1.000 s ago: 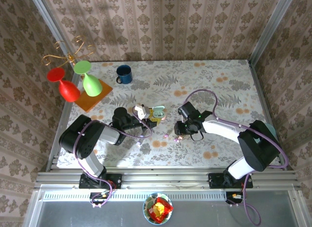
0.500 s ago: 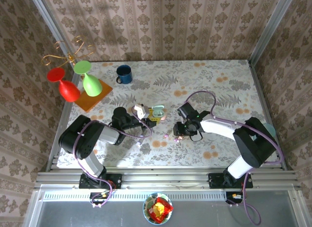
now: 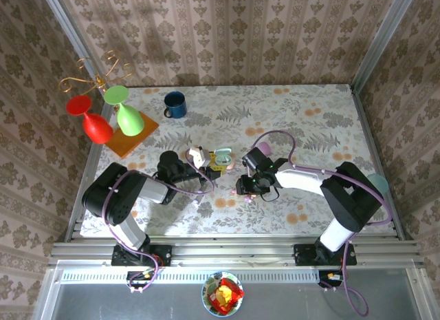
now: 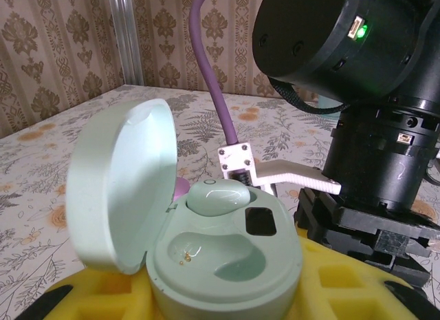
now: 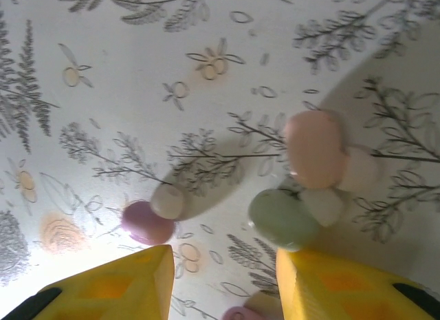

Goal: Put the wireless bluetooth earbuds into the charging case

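My left gripper (image 4: 227, 296) is shut on the mint-green charging case (image 4: 227, 254), whose lid (image 4: 120, 189) stands open to the left. One green earbud (image 4: 218, 196) sits in the far slot; the near slot is bare. In the top view the case (image 3: 223, 157) lies just left of my right gripper (image 3: 249, 189). The right gripper (image 5: 223, 265) hovers open over loose earbuds on the table: a purple one (image 5: 144, 222) by the left finger, a green one (image 5: 282, 218) touching the right finger's tip, a pink one (image 5: 315, 149) beyond it. Nothing is between its fingers.
A blue mug (image 3: 174, 104) stands at the back left. Red and green glasses (image 3: 113, 124) hang from a gold rack over a wooden board. A pinkish pebble-like case (image 3: 263, 149) lies behind the right wrist. The right arm (image 4: 371, 127) looms close to the held case.
My right gripper has slid left and nearer, over the loose earbuds, and its jaws have widened. The pinkish case behind it has come into view. The left arm has not moved.
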### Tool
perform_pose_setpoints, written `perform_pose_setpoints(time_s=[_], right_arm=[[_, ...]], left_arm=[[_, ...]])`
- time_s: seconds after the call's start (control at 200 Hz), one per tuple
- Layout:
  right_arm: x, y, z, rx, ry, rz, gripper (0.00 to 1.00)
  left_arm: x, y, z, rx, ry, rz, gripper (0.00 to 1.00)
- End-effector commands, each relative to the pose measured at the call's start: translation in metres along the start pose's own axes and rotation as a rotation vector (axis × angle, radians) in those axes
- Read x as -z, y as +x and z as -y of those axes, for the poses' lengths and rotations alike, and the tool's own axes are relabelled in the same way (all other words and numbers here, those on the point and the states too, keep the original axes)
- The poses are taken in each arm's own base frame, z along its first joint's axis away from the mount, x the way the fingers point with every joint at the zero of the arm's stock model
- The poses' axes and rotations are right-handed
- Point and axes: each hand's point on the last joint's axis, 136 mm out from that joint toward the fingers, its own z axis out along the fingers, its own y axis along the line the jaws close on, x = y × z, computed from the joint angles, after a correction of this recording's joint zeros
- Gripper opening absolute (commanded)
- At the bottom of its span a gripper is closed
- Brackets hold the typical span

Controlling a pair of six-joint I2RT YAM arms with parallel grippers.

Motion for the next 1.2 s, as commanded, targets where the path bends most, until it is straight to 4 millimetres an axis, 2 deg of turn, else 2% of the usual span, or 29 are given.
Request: perform_pose_setpoints(time_s=[0.0,0.175,0.35,0.49,0.77,1.195], right_arm=[[0.004,-0.008,-0.019,0.023,-0.047,0.024,0.45],[0.022,-0.009,-0.018,0.127,-0.008,0.061,0.46],[0.041,-0.014,-0.004,0.313,0.138,0.107,0.45],[0.048,-0.016,0.007,0.518,0.323,0.055,0.44],[0.041,-0.022,0.011,0.689,0.568,-0.072,0.39],[0.014,-0.022,0.015,0.784,0.709,-0.154,0.35]], left_arm=[[0.008,-0.007,-0.004,-0.046,-0.029,0.021,0.21],[0.021,-0.002,-0.018,-0.03,-0.086,0.009,0.21],[0.045,-0.009,-0.042,-0.03,-0.187,0.021,0.21],[0.066,-0.01,-0.057,-0.009,-0.269,0.027,0.21],[0.096,-0.013,-0.079,-0.018,-0.383,0.031,0.21],[0.104,-0.02,-0.079,-0.041,-0.404,0.043,0.21]])
